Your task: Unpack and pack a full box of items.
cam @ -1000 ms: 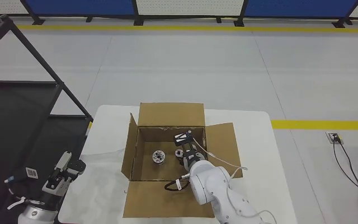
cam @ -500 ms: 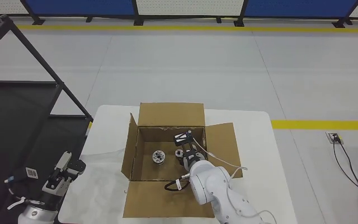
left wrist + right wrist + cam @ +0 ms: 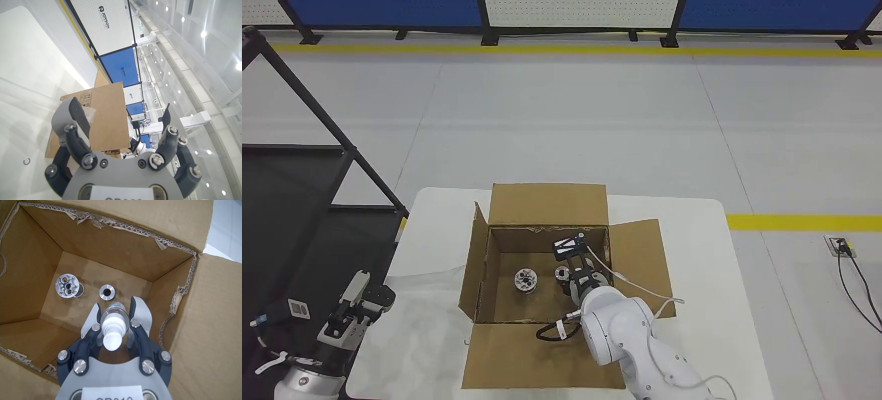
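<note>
**Two metal parts in the box, bottle in the right gripper**

The right gripper (image 3: 115, 303) is down inside the open brown cardboard box (image 3: 117, 247), fingers clamped on a clear plastic bottle with a white spray cap (image 3: 114, 318), standing on the box floor. On that floor sit a silver flanged metal spool with cutouts (image 3: 66, 288) and, near it, a smaller silver metal cylinder with a centre hole (image 3: 107, 292). Both stand on end. The left gripper (image 3: 121, 106) is well apart from the box, out by the white table (image 3: 442, 240) edge, jaws spread wide with nothing between them.
</note>
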